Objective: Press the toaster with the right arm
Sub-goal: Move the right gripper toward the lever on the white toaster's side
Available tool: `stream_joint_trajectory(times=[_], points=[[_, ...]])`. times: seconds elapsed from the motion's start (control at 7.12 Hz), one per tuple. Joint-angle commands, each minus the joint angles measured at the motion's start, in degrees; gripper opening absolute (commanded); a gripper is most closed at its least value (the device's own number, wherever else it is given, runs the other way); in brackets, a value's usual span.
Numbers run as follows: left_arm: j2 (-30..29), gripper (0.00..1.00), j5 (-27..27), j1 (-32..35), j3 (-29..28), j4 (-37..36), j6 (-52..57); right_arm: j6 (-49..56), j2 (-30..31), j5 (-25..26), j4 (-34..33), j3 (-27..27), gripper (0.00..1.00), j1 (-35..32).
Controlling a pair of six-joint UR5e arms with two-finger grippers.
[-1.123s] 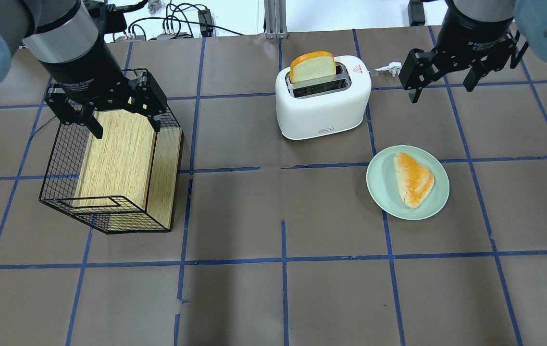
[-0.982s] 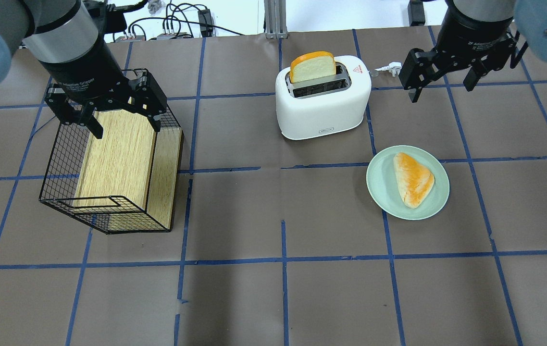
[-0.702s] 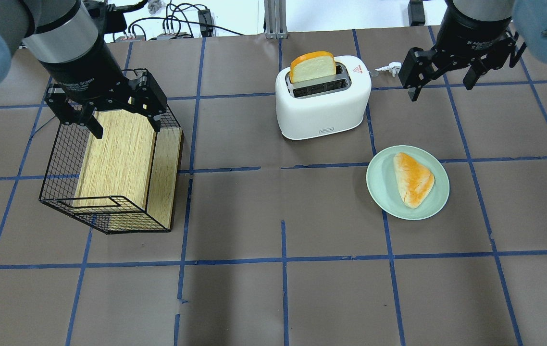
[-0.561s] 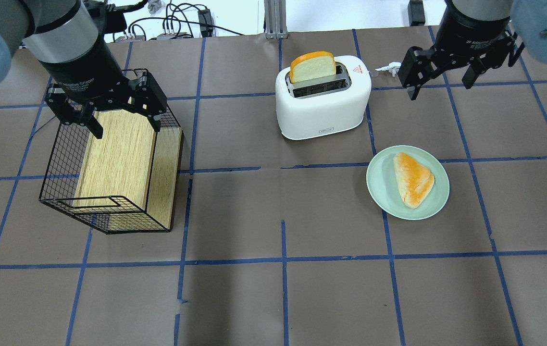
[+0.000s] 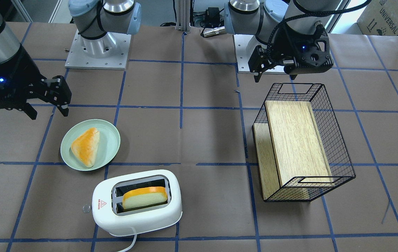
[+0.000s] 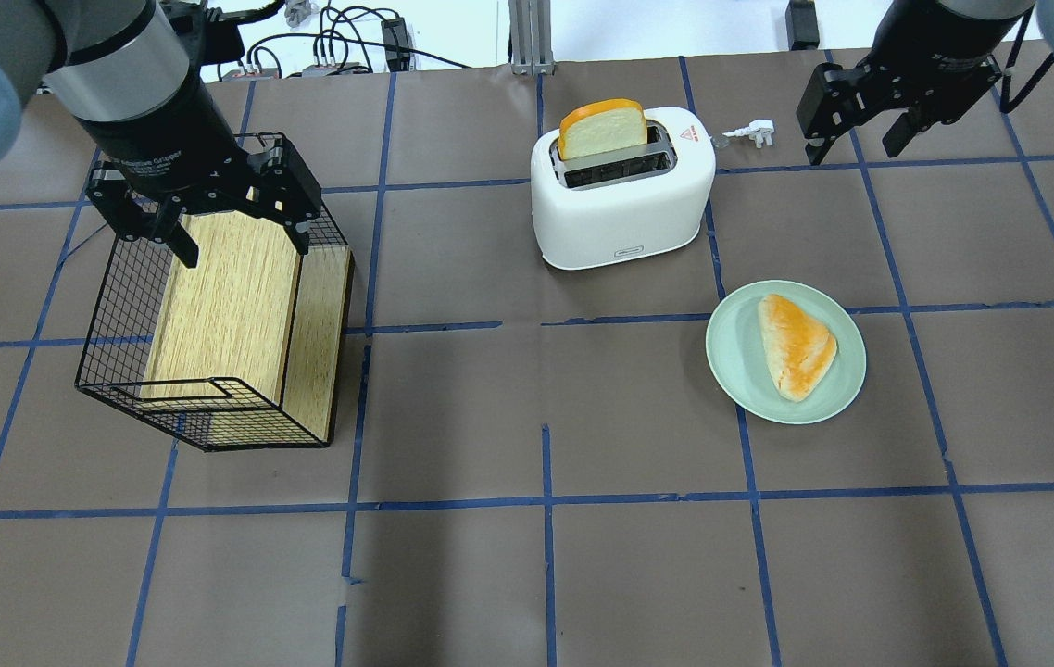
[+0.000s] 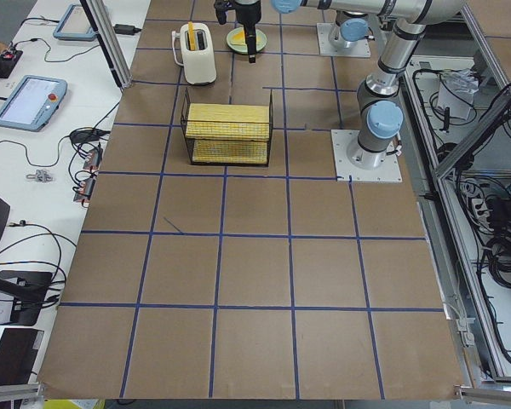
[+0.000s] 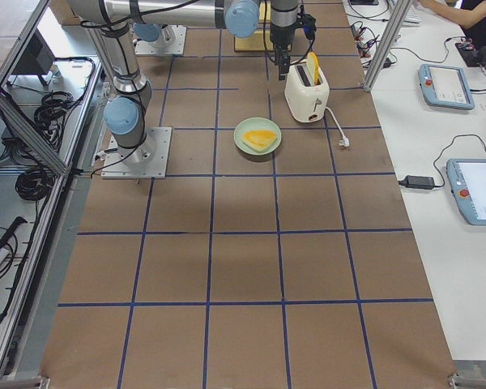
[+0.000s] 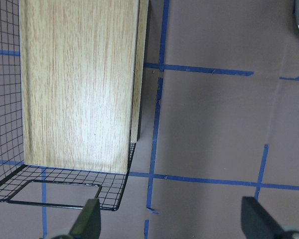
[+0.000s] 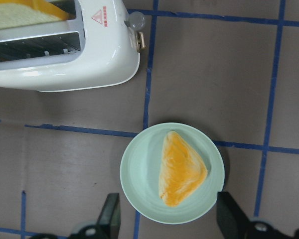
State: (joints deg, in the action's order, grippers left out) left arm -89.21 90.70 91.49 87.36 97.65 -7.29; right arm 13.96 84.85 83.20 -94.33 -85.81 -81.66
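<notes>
The white toaster (image 6: 620, 199) stands at the table's far middle with a bread slice (image 6: 603, 130) upright in one slot; its clear knob lever (image 6: 720, 142) is at its right end. It also shows in the front view (image 5: 136, 203) and in the right wrist view (image 10: 65, 50) with the knob (image 10: 136, 21). My right gripper (image 6: 851, 148) is open and empty, apart from the toaster, to the right of the lever; in the front view (image 5: 48, 112) it hangs near the plate. My left gripper (image 6: 240, 243) is open and empty over the wire basket.
A pale green plate (image 6: 731, 371) with a triangular pastry (image 6: 797, 345) lies right of and nearer than the toaster. A black wire basket (image 6: 110, 315) with wooden boards (image 6: 231, 296) stands at the left. The toaster's white plug (image 6: 754, 132) lies beside the lever.
My right gripper has moved up and to the right in the overhead view, away from the toaster's lever. The left arm, toaster and bread have not moved.
</notes>
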Motion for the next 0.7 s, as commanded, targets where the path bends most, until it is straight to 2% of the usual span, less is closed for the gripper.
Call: stream_joint_trajectory(times=[0.0, 0.28, 0.56], points=[[0.0, 1.00, 0.0, 0.0, 0.0, 0.0, 0.0, 4.0, -2.7, -12.7, -0.4, 0.5, 0.06, 3.3], [0.0, 1.00, 0.0, -0.1, 0.0, 0.0, 0.0, 5.4, -7.8, -19.6, -2.5, 3.8, 0.06, 3.5], [0.0, 1.00, 0.0, 0.0, 0.0, 0.0, 0.0, 9.2, -11.6, -26.1, -2.5, 4.2, 0.06, 6.6]])
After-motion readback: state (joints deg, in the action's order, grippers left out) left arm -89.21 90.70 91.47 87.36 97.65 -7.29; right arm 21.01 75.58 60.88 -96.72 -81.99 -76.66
